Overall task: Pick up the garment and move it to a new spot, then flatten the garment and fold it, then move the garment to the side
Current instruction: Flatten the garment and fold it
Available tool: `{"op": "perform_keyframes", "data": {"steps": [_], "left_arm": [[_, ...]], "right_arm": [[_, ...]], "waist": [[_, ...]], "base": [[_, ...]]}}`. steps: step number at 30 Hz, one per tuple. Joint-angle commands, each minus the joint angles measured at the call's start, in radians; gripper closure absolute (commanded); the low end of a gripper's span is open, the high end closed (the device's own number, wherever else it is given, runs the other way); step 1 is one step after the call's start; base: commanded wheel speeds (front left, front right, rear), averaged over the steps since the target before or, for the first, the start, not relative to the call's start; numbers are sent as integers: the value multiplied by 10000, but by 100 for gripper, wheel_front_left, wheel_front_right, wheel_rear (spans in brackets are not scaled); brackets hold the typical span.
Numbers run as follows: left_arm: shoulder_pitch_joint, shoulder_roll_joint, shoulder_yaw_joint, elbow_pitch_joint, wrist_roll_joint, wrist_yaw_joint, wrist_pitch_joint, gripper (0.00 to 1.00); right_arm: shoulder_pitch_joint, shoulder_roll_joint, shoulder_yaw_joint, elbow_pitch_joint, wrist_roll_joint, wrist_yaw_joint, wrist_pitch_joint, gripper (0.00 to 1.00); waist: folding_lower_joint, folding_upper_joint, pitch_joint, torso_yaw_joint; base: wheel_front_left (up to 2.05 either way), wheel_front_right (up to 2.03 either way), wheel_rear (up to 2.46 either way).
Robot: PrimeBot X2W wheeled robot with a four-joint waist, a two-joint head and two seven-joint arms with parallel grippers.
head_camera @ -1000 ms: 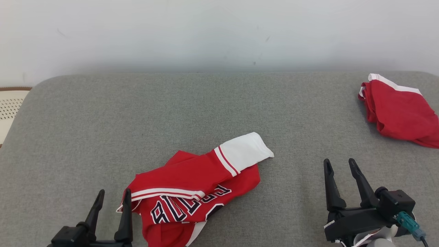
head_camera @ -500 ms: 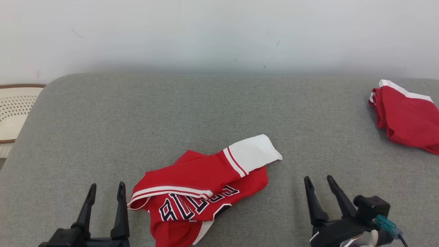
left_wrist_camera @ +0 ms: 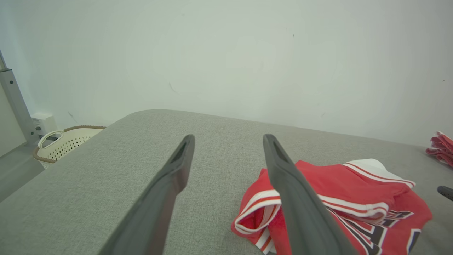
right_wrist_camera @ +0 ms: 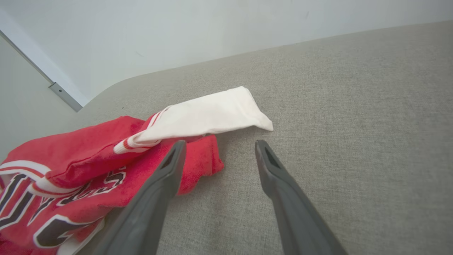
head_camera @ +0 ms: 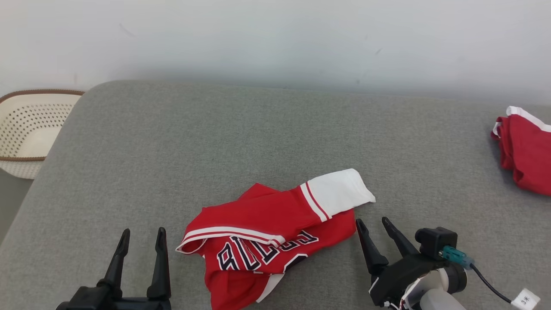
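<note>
A pale wall (head_camera: 275, 38) fills the top of the head view, and below it a grey fabric-covered counter (head_camera: 258, 129) spreads across nearly the whole frame. The garment (head_camera: 258, 219), a crumpled red jersey with white trim and dark lettering, lies on the counter at lower centre, its white sleeve end (head_camera: 340, 191) pointing toward the right. A second red cloth (head_camera: 527, 155) sits at the right edge, well apart from the jersey. A cream perforated basket (head_camera: 30, 129) stands off the counter at the upper left. The left tool (head_camera: 143, 232) is at the lower left, released, fingers spread and holding nothing, just beside the jersey's left hem. In its wrist view the garment (left_wrist_camera: 354, 198) lies to the right of the fingers, partly behind one of them. The right tool (head_camera: 372, 221) is at the lower right, also released and empty, with its nearer fingertip just beside the jersey's right edge. In its wrist view the garment (right_wrist_camera: 88, 166) lies at the left, one finger overlapping the red hem. Bare counter shows between the fingers; whether the finger touches the cloth I cannot tell.
</note>
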Motion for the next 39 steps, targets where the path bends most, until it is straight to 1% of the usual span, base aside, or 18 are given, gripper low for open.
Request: {"op": "perform_keyframes", "data": {"steps": [1,7,11,12,13,18,22,26,31,37,39], "left_arm": [[57,-27,37,1,88,-36,-31,0],[-37,-140,64,34,151,-132,-31,0],[-76,-184,87,43,185,-151,-31,0],[-72,-194,104,57,194,-157,-31,0],[-73,-206,117,61,197,-166,-31,0],[-32,-236,189,93,215,-131,-31,0],[46,-250,264,125,182,-147,-31,0],[95,-255,308,153,166,-174,-31,0],[206,-259,379,193,137,-184,-31,0],[276,-265,379,270,96,-191,-31,0],[269,-264,358,277,77,-190,-31,0]], "right_arm": [[-174,-53,132,168,178,-7,16,0],[-701,-68,883,1005,885,-7,61,0],[-962,56,1309,1509,1560,-7,200,0],[-1037,58,1490,1573,1664,-7,229,70],[-1120,50,1616,1633,1816,-7,205,100],[-1378,-146,1951,1823,2230,-7,-115,100],[-1342,-420,1988,1490,2360,-7,-295,100],[-1218,-830,1748,709,2232,-7,-367,100],[-942,-1339,1254,-551,1873,-7,-352,100],[-558,-1834,462,-2035,1307,-7,434,100],[-493,-1898,265,-2272,1186,-7,618,100]], "waist": [[0,0,80,152],[0,0,219,462],[0,0,292,639],[0,0,304,661],[0,0,318,676],[0,0,326,610],[0,0,233,389],[0,0,144,91],[0,0,42,-248],[0,0,-170,-478],[0,0,-197,-493]], "base": [[0,0,0],[0,0,0],[0,0,0],[0,0,0],[0,0,0],[0,0,0],[0,0,0],[0,0,0],[0,0,0],[0,0,0],[0,0,0]]}}
